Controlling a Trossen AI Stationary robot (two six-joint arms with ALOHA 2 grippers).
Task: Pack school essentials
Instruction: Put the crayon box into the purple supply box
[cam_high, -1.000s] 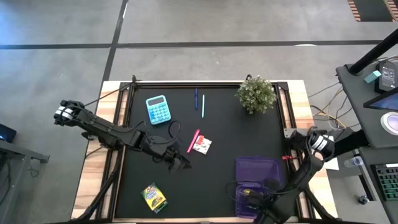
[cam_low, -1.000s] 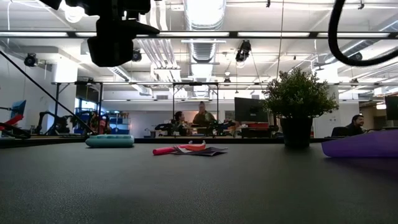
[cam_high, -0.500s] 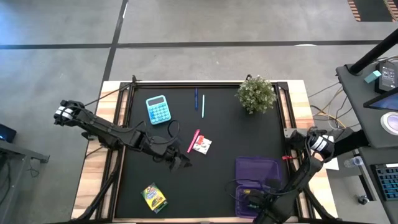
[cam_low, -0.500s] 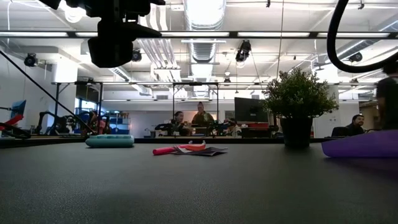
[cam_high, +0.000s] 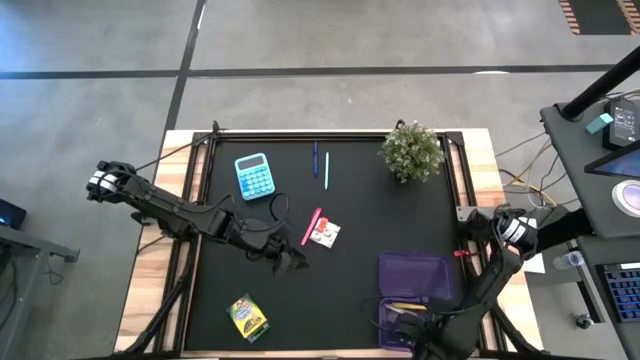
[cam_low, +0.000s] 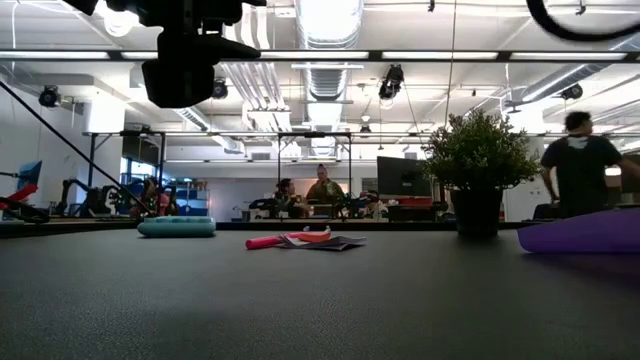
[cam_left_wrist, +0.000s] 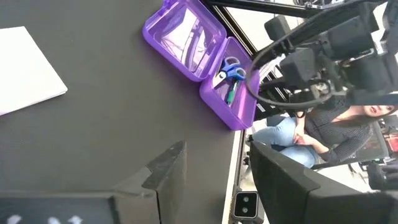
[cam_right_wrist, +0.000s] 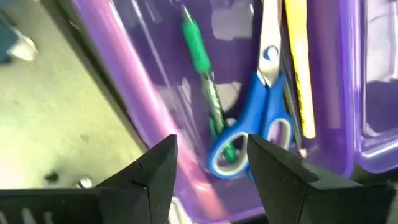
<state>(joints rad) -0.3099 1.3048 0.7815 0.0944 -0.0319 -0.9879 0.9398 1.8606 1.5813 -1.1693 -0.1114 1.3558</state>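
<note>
The translucent purple plastic case (cam_high: 415, 290) lies open near the tabletop's front right corner, its lid half toward the middle and its tray half at the front edge. In the tray lie the blue-handled scissors (cam_right_wrist: 255, 121), a green pen (cam_right_wrist: 205, 87) beside them and a yellow marker (cam_right_wrist: 298, 68) along the other side. The right gripper (cam_right_wrist: 208, 165) hangs just above that tray, its two dark fingers spread apart and empty, with the scissor handles showing between them. The left gripper (cam_high: 292, 262) hovers over the black mat near the middle of the tabletop, toward the front; its fingers stand apart and hold nothing. Just beyond it, near the centre, lie a thin pink marker (cam_high: 311, 226) and the white-and-red packet (cam_high: 325, 233), touching or nearly so. Two thin blue pens (cam_high: 320, 165) lie side by side near the back edge, a turquoise calculator (cam_high: 253, 176) sits toward the back left corner, and the yellow-green crayon box (cam_high: 247, 317) lies near the front left corner. A bushy green potted plant (cam_high: 412, 151) stands at the back right corner.
</note>
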